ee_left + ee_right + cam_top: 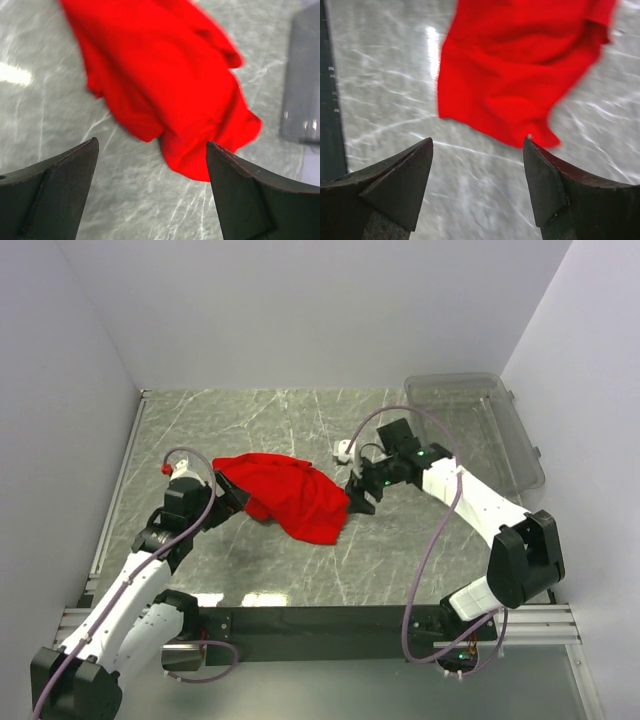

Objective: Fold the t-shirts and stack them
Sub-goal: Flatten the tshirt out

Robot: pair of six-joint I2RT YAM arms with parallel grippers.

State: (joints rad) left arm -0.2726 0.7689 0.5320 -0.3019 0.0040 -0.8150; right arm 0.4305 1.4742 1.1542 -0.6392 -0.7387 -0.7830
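- The desk [300, 575] is grey marble-patterned, and it carries everything here.
- The t-shirt [288, 496] lies on the desk a little left of the middle. It is one bright red heap, crumpled and not spread. Its long axis runs from the far left to the near right in the top view, with the wider end at the near right. I cannot tell the sleeves, the neck or any label in these folds.
- The clear bin [470, 425] stands at the far right corner, well apart from the cloth.
- The left claw [222, 490] is at the far-left end of the heap, touching or just beside its edge. Its jaws stand wide and nothing is between them; in the left wrist view the cloth lies just ahead of the fingertips.
- The right claw [358, 498] is just beside the near-right edge, also released and empty.
- The shirt lies between both claws, so I judge both arms about equally near, each at one end of the long axis.
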